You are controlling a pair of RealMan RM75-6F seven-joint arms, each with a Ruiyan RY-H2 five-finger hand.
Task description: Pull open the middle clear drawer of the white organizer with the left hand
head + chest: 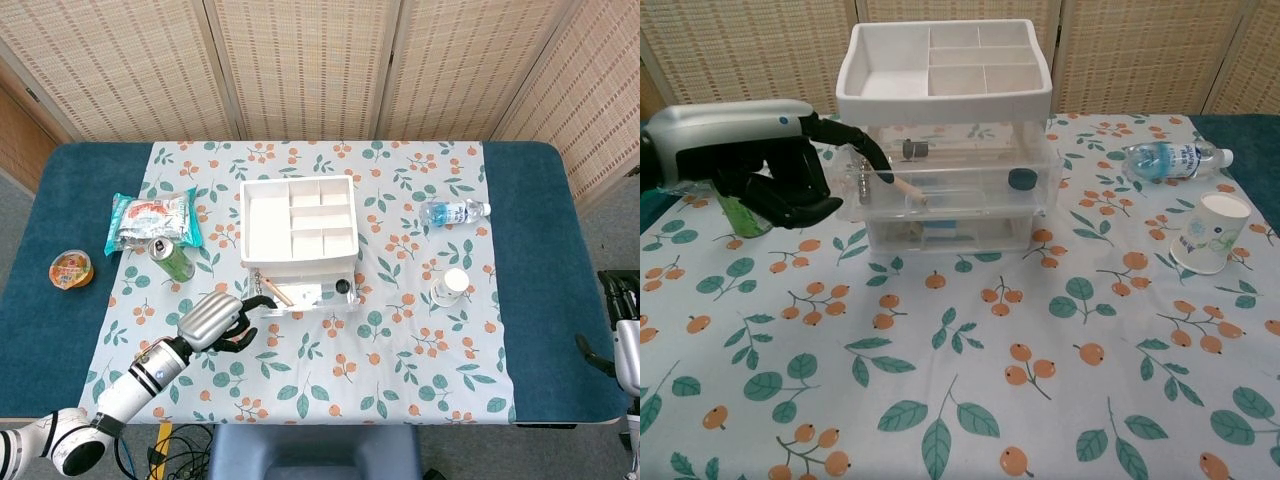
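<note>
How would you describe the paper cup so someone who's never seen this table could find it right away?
Start at the white organizer in the middle of the floral tablecloth and look to its right. The paper cup stands upside down there, just in front of a water bottle lying on its side; it alone is white, mouth-down and printed.

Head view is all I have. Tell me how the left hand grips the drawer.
Observer: In the chest view, one finger of the left hand hooks over the left front corner of the drawer. The other fingers curl lower down, off it.
Operator: Report which level that drawer is.
Observer: It sits right under the tray. A closed drawer shows beneath it.
Operator: Check the can.
Observer: The can stands upright behind the hand, mostly hidden by it.
</note>
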